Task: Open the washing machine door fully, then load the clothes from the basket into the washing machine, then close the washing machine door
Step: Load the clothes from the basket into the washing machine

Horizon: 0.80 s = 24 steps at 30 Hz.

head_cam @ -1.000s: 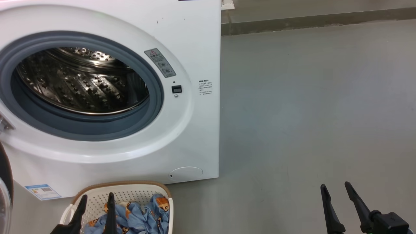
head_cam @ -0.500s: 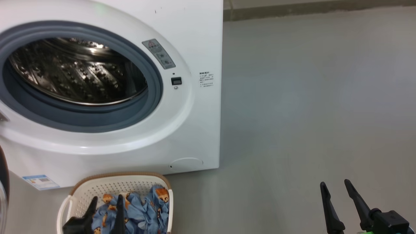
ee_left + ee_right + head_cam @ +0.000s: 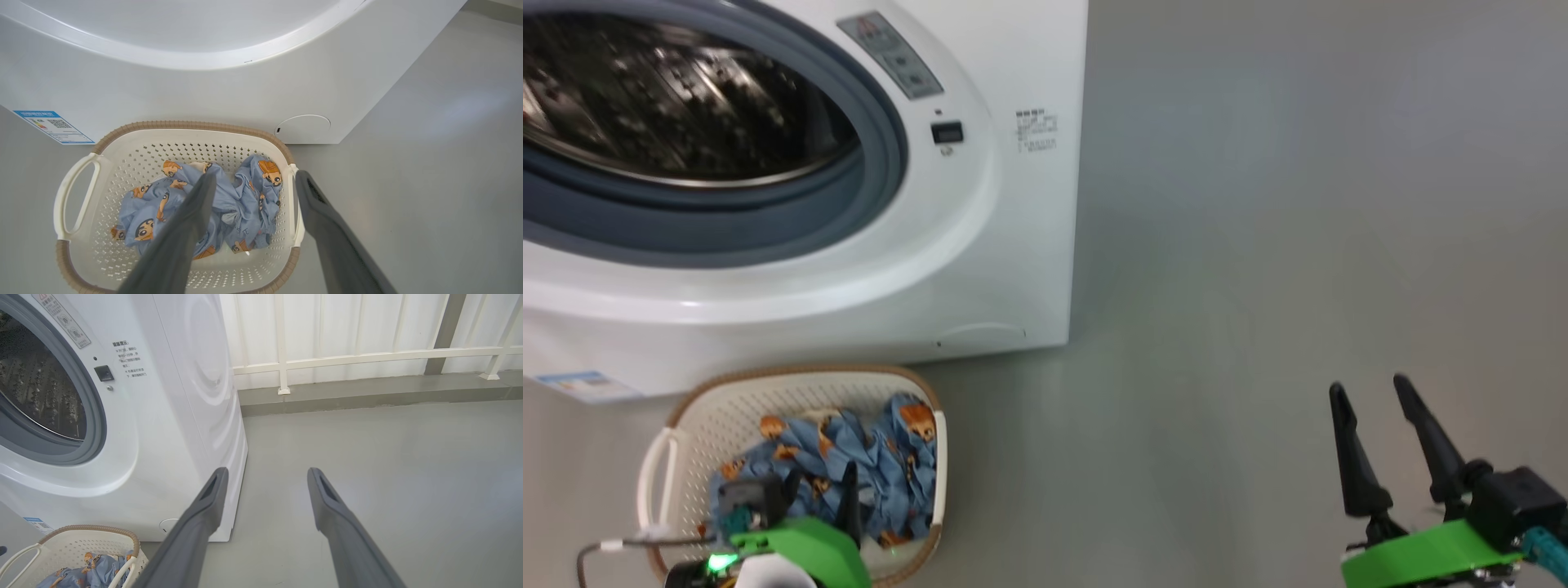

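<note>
Left wrist view: clothes (image 3: 249, 192) in basket (image 3: 135, 155), beneath left fingers (image 3: 184, 228) (spread apart).

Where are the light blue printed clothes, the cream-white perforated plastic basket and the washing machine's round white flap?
Light blue printed clothes (image 3: 247, 196): left wrist view, bundle's right fold.
Cream-white perforated plastic basket (image 3: 135, 147): left wrist view, back wall.
Round white flap (image 3: 302, 128): left wrist view, centre.

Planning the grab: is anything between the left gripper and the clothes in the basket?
Nothing visible covers the clothes. The open left gripper hangs above them, though one finger sits over the basket rim, which it might catch.
</note>
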{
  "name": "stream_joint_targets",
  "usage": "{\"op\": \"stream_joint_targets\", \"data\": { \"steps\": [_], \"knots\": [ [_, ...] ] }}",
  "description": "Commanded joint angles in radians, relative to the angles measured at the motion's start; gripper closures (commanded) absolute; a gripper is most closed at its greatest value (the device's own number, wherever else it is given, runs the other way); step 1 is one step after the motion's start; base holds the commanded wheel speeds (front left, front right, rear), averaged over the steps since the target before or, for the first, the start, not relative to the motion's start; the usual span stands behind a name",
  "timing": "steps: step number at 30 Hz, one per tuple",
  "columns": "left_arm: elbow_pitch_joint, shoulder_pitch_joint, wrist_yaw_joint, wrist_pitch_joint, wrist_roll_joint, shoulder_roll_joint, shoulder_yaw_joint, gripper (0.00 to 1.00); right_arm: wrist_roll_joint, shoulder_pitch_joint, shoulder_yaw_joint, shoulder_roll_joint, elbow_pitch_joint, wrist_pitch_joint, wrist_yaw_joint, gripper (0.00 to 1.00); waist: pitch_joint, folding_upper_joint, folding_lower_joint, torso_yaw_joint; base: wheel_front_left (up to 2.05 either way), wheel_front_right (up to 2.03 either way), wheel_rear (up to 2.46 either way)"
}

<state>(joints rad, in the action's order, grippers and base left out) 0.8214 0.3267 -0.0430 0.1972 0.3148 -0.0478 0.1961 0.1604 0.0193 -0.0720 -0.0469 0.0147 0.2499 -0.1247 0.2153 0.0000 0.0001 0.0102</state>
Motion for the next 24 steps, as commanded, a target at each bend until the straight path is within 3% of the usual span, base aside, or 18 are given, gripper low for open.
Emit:
{"op": "stream_joint_targets", "data": {
  "steps": [1,7,15,24],
  "knots": [
    [0.043,0.065,-0.015,0.018,0.017,-0.01,-0.021,0.0,-0.001,-0.042,0.032,-0.016,-0.033,0.012,-0.006,0.0,0.102,0.0,-0.0001,-0.015,0.0,0.0,0.0],
    [0.222,0.211,-0.042,0.029,0.057,-0.004,0.001,0.0,0.021,-0.106,0.04,-0.037,-0.048,0.012,-0.006,0.0,0.231,0.0,-0.0001,-0.033,0.0,0.0,0.0],
    [0.351,0.357,-0.061,0.023,0.112,-0.003,0.026,0.0,0.039,-0.175,0.047,-0.063,-0.082,0.012,-0.006,0.0,0.394,0.0,-0.0001,-0.057,0.0,0.0,0.0],
    [0.442,0.489,-0.04,0.001,0.177,-0.008,-0.009,0.0,0.054,-0.245,0.034,-0.08,-0.13,0.012,-0.006,0.0,0.573,0.0,-0.0001,-0.088,0.0,0.0,0.0]
  ]
}}
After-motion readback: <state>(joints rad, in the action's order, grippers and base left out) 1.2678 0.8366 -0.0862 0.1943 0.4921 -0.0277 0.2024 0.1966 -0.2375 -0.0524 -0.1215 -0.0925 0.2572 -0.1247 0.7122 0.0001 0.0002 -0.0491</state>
